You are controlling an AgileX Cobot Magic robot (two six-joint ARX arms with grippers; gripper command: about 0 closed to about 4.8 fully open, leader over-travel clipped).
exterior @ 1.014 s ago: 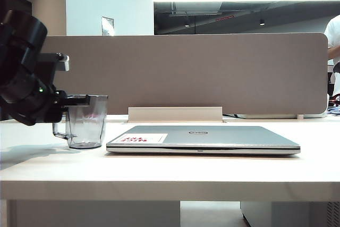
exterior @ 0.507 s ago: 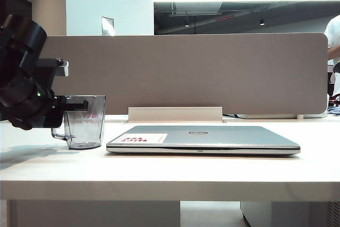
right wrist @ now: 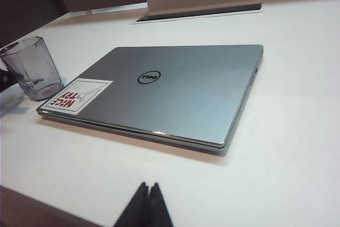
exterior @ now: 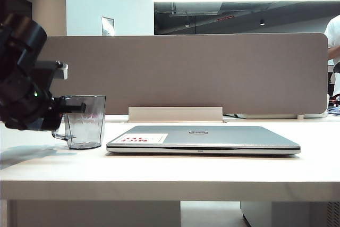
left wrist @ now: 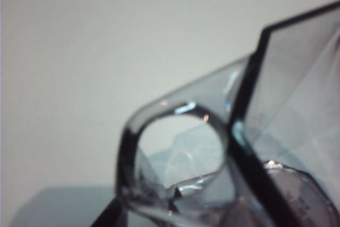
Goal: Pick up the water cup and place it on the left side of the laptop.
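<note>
Smoky grey-blue water cup [exterior: 85, 122] — silver-grey laptop [exterior: 204, 138].

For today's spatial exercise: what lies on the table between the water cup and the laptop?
Nothing: only a narrow strip of bare table separates the water cup from the laptop, clearest in the right wrist view.

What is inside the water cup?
The water cup looks empty; through its clear wall only the divider behind shows. The left gripper is at its handle. The right gripper stays away, shut.
</note>
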